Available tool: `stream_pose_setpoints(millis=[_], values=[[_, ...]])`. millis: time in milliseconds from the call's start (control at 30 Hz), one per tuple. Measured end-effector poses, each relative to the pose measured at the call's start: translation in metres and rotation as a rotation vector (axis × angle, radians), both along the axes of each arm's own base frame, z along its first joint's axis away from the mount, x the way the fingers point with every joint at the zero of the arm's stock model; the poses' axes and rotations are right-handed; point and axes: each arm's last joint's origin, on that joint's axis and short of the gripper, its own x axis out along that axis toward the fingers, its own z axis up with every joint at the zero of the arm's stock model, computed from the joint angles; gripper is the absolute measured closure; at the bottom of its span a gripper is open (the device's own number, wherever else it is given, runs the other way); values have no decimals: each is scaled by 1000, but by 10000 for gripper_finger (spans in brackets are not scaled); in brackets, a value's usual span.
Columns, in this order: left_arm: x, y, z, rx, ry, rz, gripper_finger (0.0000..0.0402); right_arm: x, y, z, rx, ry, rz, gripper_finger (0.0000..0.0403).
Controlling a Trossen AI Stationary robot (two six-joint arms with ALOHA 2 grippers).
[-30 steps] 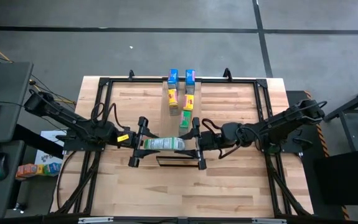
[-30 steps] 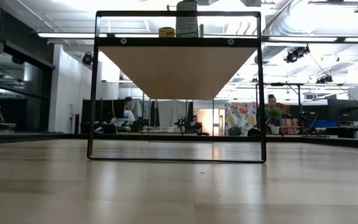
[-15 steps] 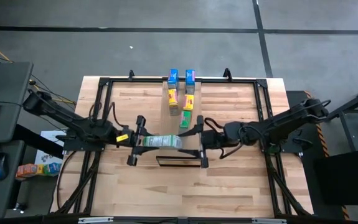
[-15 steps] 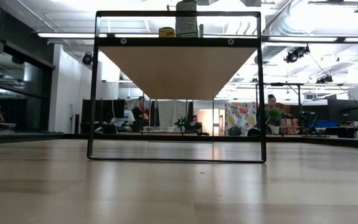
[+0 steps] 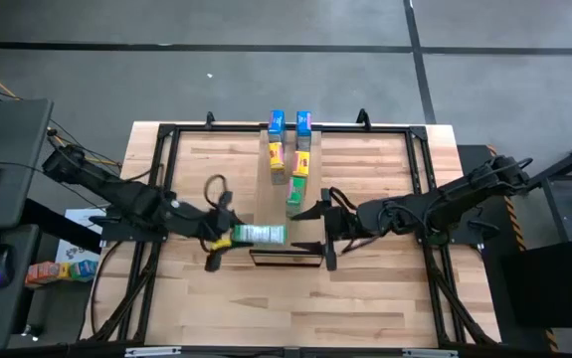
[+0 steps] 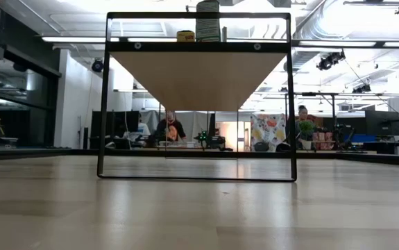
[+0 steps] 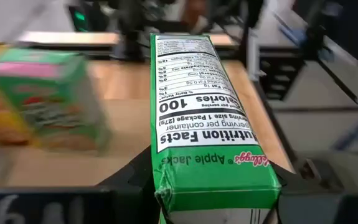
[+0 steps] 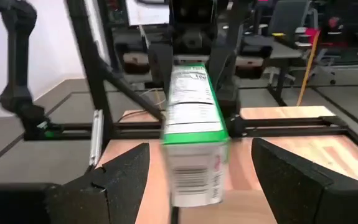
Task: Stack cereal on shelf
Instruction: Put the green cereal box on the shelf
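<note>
My left gripper (image 5: 232, 236) is shut on a green cereal box (image 5: 260, 235), held tilted, free end down, above the shelf's near end; the box also shows in the left wrist view (image 7: 203, 118). My right gripper (image 5: 319, 231) is open just right of the box's free end (image 8: 194, 134), its fingers (image 8: 119, 180) standing apart from it. The shelf (image 5: 287, 204) is a pale board with a dark front edge (image 5: 286, 258). On it stand two blue boxes (image 5: 278, 121), two yellow boxes (image 5: 276, 153) and one green box (image 5: 293, 193). My left gripper pinches the green box between its two fingers at the end nearest the wrist (image 7: 166, 183), one finger on each broad face. The fingers slant down from the table's left and lie along the box. The box slopes down toward the right, narrow label side up, lifted clear.
The shelf stands on a black frame (image 6: 289, 104), and the low view shows its pale underside (image 6: 199, 76) with boxes on top (image 6: 208, 21). A larger black frame (image 5: 166, 149) rims the butcher-block table. People sit in the room behind (image 6: 170, 130).
My left gripper has rolled about its wrist and sunk slightly with the green box, which has turned with it and stays lifted. My right gripper has drawn back toward the table's right, away from the box's free end.
</note>
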Motion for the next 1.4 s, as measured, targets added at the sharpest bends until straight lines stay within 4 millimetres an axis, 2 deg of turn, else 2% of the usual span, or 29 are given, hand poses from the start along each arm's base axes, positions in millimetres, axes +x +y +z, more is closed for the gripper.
stream_pose_setpoints(millis=[100,267,500,733,900,1233,1400], values=[[14,-15,3,22,85,-55,268,-2,7,0,-9,-2,14,130],[33,-33,19,68,111,-89,268,-6,16,1,-2,-10,39,130],[52,-38,35,106,162,-79,268,-8,21,1,30,-9,54,130],[70,-39,31,136,193,-80,268,-8,22,2,90,-5,95,130],[75,-40,25,148,209,-68,268,-10,27,1,107,6,92,130],[78,-41,30,92,155,-48,268,-4,43,-17,35,46,56,130],[78,-41,31,84,155,-43,268,-3,46,-18,22,47,63,130]])
